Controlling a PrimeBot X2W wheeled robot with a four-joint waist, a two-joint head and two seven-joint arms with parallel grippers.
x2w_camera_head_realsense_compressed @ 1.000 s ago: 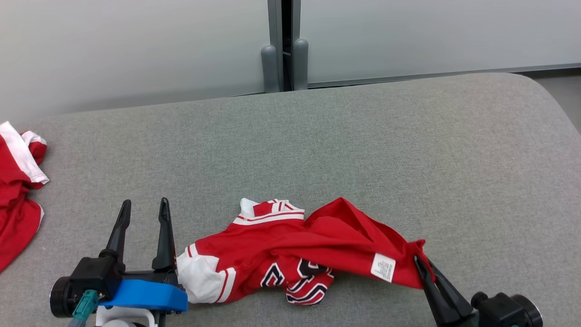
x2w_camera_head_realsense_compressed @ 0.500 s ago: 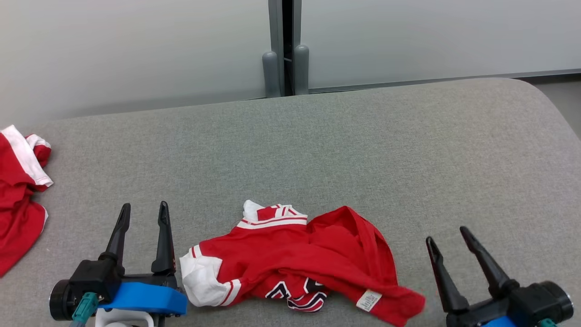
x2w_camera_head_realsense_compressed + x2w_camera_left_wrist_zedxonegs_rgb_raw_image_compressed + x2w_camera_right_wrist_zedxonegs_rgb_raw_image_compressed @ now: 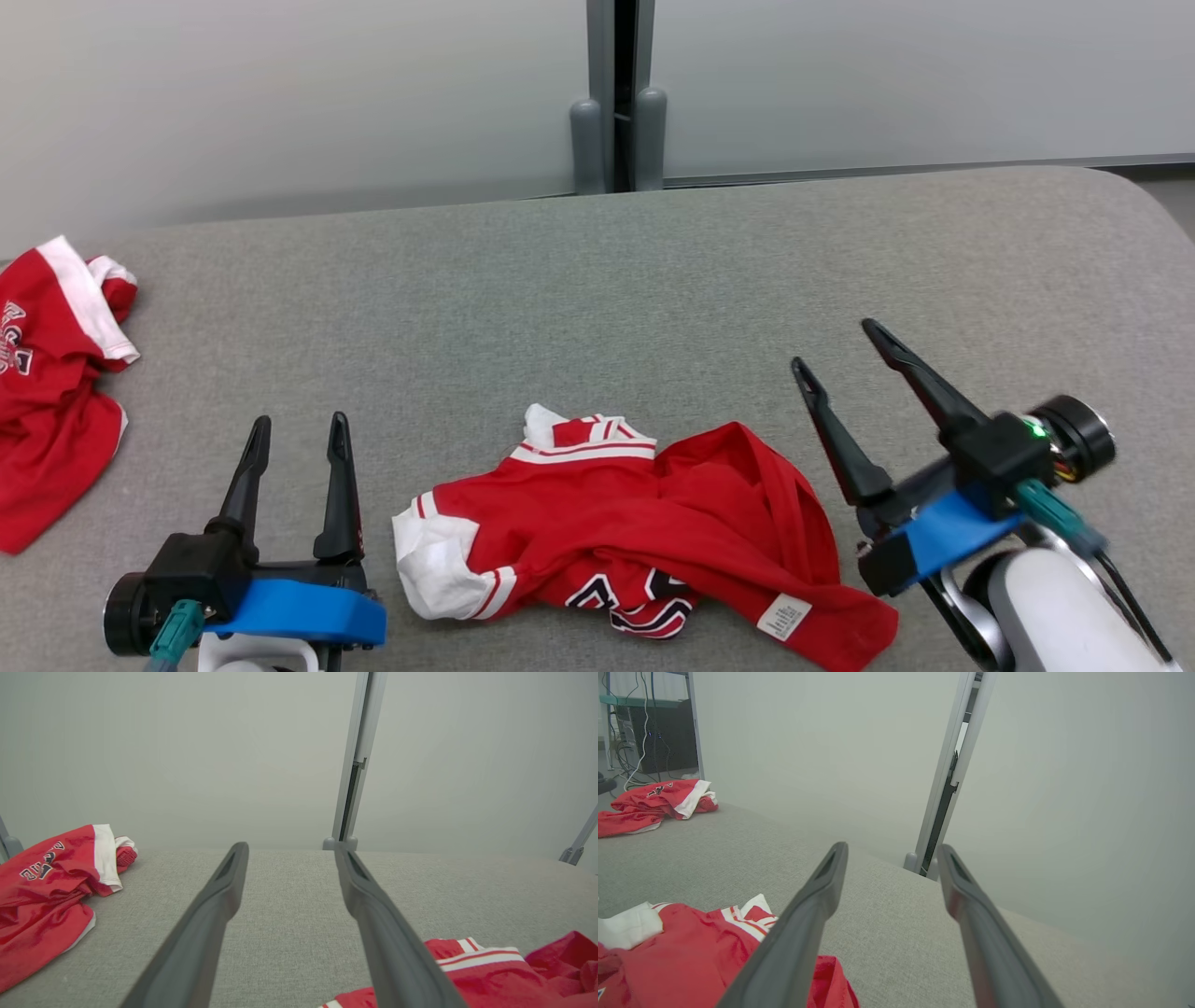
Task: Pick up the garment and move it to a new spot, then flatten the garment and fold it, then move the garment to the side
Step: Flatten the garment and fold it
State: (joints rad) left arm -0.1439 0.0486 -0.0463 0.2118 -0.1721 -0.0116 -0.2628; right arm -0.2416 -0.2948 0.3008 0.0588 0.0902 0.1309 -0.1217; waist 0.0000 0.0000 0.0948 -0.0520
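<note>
**Both grippers open, jersey lying loose between them**

The red garment lies crumpled on the grey padded surface at about 6 o'clock in the head view. Its white sleeve points toward 8 o'clock and its label is turned up near 5 o'clock. Nothing grips it.

The left gripper sits at 8 o'clock, just beside the sleeve, with its fingers spread and empty. The right gripper stands at 4 o'clock, raised and tilted toward 11 o'clock. Its fingers are apart too, and clear of the cloth.

The two flank the heap, probably so that each can take one end and pull the cloth flat. Judging by the bunched folds, the flattening is not yet done.

A second red garment lies at 9 o'clock near the surface's edge, well apart from the first, and looks set aside. Neither piece sits in a bin or basket. Both rest straight on the padding.
</note>
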